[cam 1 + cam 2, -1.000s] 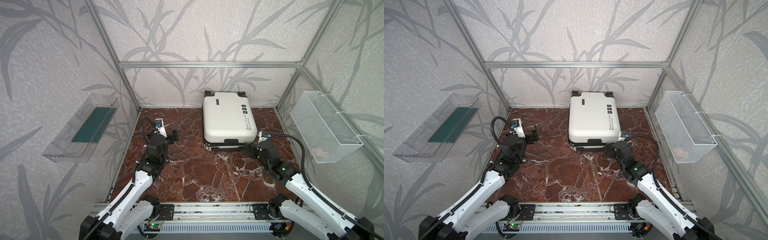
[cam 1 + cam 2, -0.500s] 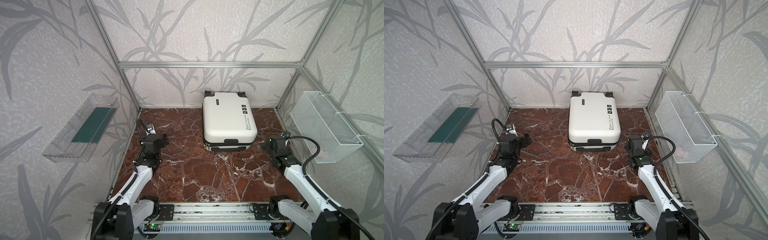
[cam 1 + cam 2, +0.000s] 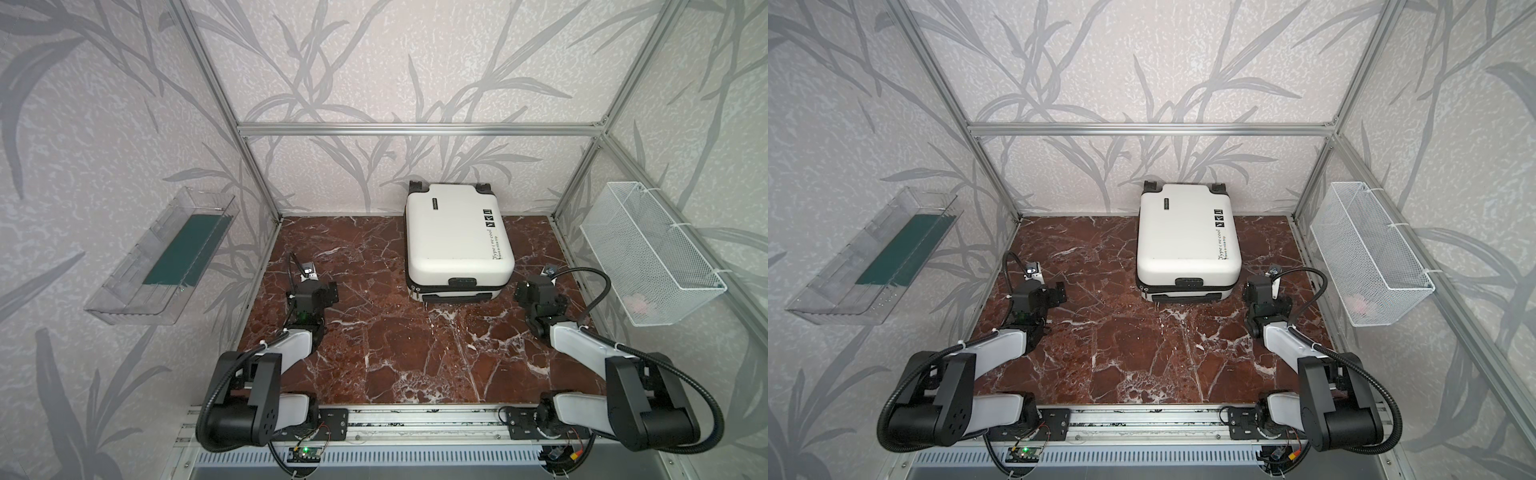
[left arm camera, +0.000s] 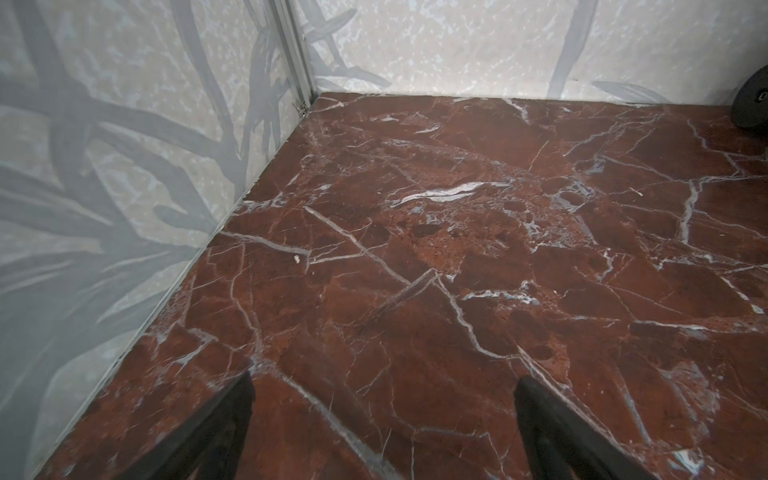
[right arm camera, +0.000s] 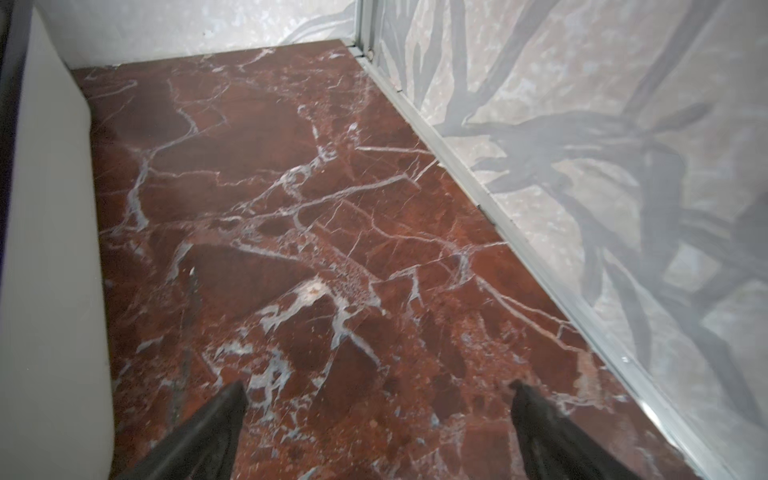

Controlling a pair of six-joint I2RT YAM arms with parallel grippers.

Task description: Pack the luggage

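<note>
Red-brown marble with white veins forms the tabletop (image 3: 374,353), boxed in by walls papered with grey leaves and an aluminium frame. On the left wall hangs a clear plastic tray (image 3: 137,309) with a dark green flat piece (image 3: 183,253) lying in it. Next comes the left gripper (image 4: 384,378), low over bare marble near the left wall, its two black fingers (image 4: 232,415) spread wide with nothing between them. Right of the middle and pushed up to the back wall lies the luggage (image 3: 455,237): flat on the tabletop, zipped closed, white shell up with black lettering and icons along its right side, wheels toward the back wall and handle toward the front. One black wheel (image 4: 754,104) shows at the edge of the left wrist view. The right gripper (image 5: 377,384) sits just beside the case's front right corner, apart from it, with the fingers (image 5: 216,419) likewise spread and empty. On the right wall hangs a white wire-mesh basket (image 3: 648,257); a small pale pink thing (image 3: 638,303) lies in its near end, too faint to identify.
</note>
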